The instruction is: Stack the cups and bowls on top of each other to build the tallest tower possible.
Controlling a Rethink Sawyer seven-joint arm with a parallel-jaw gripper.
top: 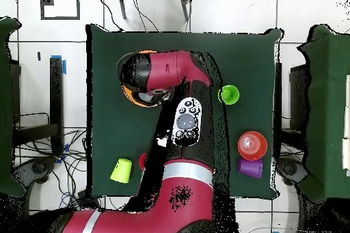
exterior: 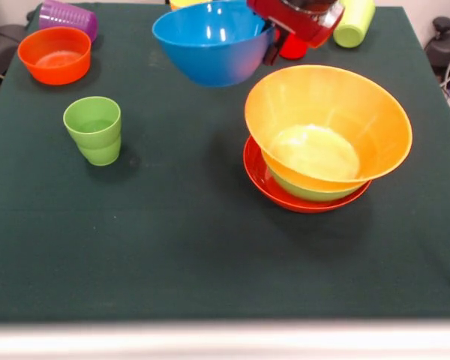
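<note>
My gripper (exterior: pixel 273 43) comes down at the top of the front view and is shut on the right rim of the blue bowl (exterior: pixel 210 41). It holds the bowl tilted above the table's far side. The tower (exterior: pixel 326 127) stands right of centre: the large orange-yellow bowl sits in the green bowl (exterior: pixel 304 189), which sits on the wide red-orange bowl (exterior: pixel 264 184). A light green cup (exterior: pixel 94 129) stands upright at the left. The small orange bowl (exterior: pixel 55 54) and the purple cup (exterior: pixel 67 16), on its side, are at the far left. A red cup (exterior: pixel 292 48) is partly hidden behind the gripper.
A second light green cup (exterior: pixel 354 21) lies on its side at the far right. The edge of a yellow cup (exterior: pixel 184 3) shows at the top. In the overhead view the arm (top: pixel 171 73) covers the tower; the green cup (top: pixel 228 94) and the small orange bowl (top: pixel 251 144) show.
</note>
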